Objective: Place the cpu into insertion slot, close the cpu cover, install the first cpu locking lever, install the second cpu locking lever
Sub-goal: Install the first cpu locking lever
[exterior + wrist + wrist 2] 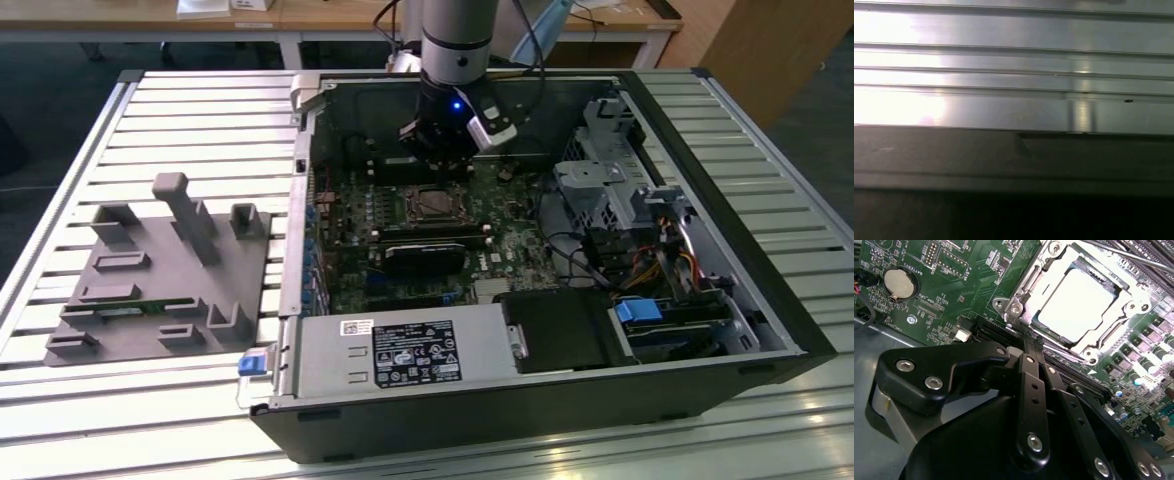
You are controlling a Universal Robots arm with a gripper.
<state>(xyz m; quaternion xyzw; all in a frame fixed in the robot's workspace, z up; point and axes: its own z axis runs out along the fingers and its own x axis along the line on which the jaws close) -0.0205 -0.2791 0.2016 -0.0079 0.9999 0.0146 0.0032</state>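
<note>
The cpu (pixel 1076 302) lies inside the insertion slot (pixel 1030 290), and the cpu cover (pixel 1019 302) lies closed around it. The gripper (pixel 1026 347) is just beside the cover's edge, its fingers pressed together, holding nothing.

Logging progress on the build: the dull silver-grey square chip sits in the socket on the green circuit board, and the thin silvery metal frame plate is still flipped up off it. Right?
Not quite. The dull silver-grey square chip does sit in the socket on the green circuit board, but the thin silvery metal frame plate is not flipped up: it lies flat around the chip, which shows through its window, as the second wrist view shows.
</note>
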